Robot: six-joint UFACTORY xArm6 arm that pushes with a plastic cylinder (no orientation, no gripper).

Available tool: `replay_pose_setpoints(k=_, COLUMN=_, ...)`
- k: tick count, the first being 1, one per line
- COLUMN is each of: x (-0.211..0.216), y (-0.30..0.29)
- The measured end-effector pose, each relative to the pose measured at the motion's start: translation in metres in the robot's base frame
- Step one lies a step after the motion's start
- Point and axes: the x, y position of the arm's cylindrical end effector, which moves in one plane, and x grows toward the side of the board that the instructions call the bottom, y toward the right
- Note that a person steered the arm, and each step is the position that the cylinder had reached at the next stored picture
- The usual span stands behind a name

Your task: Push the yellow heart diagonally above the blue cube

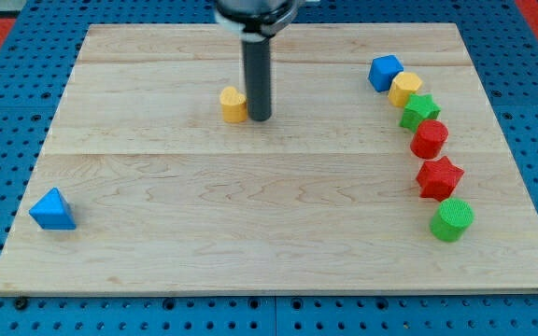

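Observation:
The yellow heart [233, 104] lies on the wooden board [250, 205], left of centre near the view's top. My tip [260, 119] stands right beside it, on its right side, touching or nearly touching. The blue cube [385, 72] sits at the upper right, at the head of a curved row of blocks. The heart is far to the left of the cube and slightly lower in the view.
Below the blue cube runs a curved row: a yellow hexagon-like block [405, 89], a green star [420, 111], a red round block [429, 139], a red star [439, 177], a green round block [452, 219]. A blue triangle [53, 210] lies at the lower left.

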Motion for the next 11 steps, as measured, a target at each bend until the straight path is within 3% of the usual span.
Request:
replay_pose_setpoints(k=1, x=-0.002, y=0.003)
replay_pose_setpoints(k=2, x=0.037, y=0.0)
replay_pose_setpoints(k=3, x=0.018, y=-0.055)
replay_pose_setpoints(k=4, x=-0.021, y=-0.062)
replay_pose_setpoints(k=5, x=-0.049, y=-0.013)
replay_pose_setpoints(k=6, x=-0.062, y=-0.002)
replay_pose_setpoints(k=7, x=-0.048, y=-0.038)
replay_pose_setpoints(k=8, x=-0.065, y=-0.07)
replay_pose_setpoints(k=9, x=-0.092, y=-0.058)
replay_pose_setpoints(k=10, x=-0.096, y=0.03)
replay_pose_setpoints(k=11, x=-0.097, y=0.066)
